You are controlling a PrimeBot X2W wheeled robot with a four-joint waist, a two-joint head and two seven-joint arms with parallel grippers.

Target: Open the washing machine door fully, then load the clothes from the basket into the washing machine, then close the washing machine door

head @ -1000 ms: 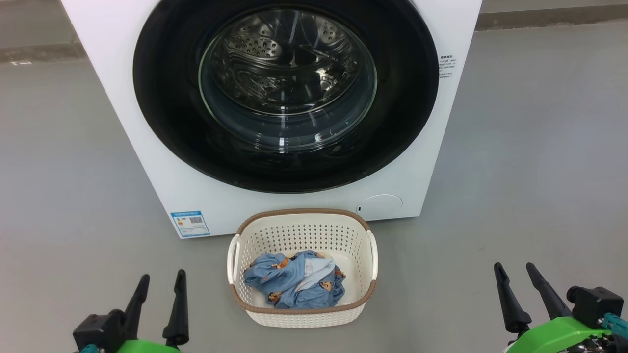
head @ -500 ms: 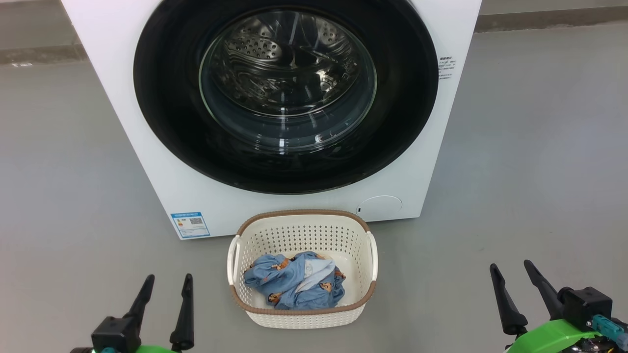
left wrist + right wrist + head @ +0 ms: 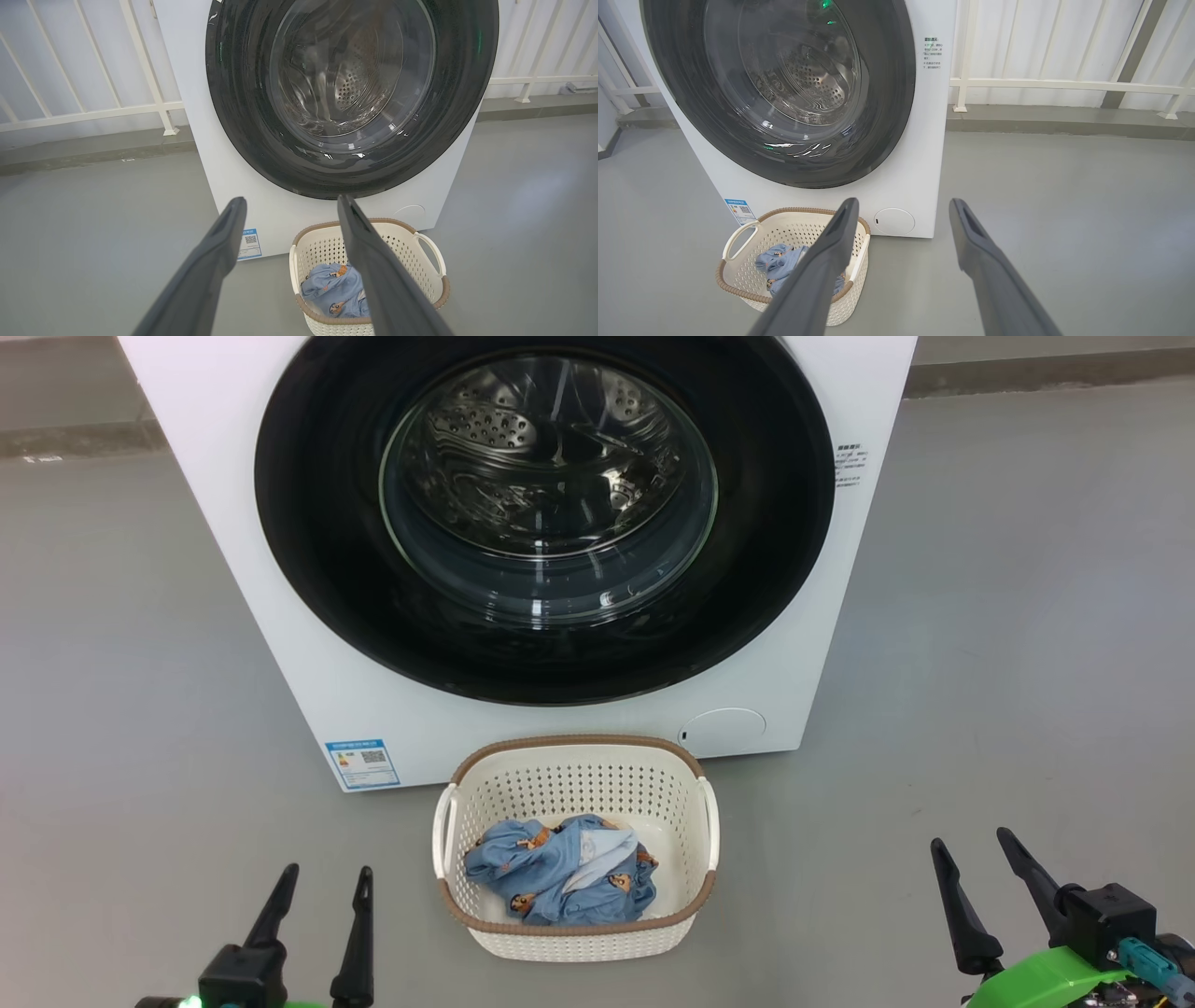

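Door position: washing machine door (image 3: 546,513) is shut, flush in the front of the washing machine (image 3: 280,700), with the steel drum visible through its glass.
Door handling: probably rigid and fairly heavy on its hinge. The glossy black rim looks slippery, so a finger hooked behind the free edge seems safer than a pinch. No handle or recess shows, and I cannot tell the hinge side.
Laundry: clothes (image 3: 560,877) lie bunched in the basket (image 3: 577,741), just in front of the machine. They look soft and light, easy to pinch at a top fold.
Left side: left gripper (image 3: 328,870) has its fingers spread and empty, near the basket.
Right side: right gripper (image 3: 970,840) has its fingers spread and empty, well apart from the basket.
Change: left gripper has sunk lower in the head view and edged toward the basket. The right gripper has held its height. Door, basket and clothes are unmoved.
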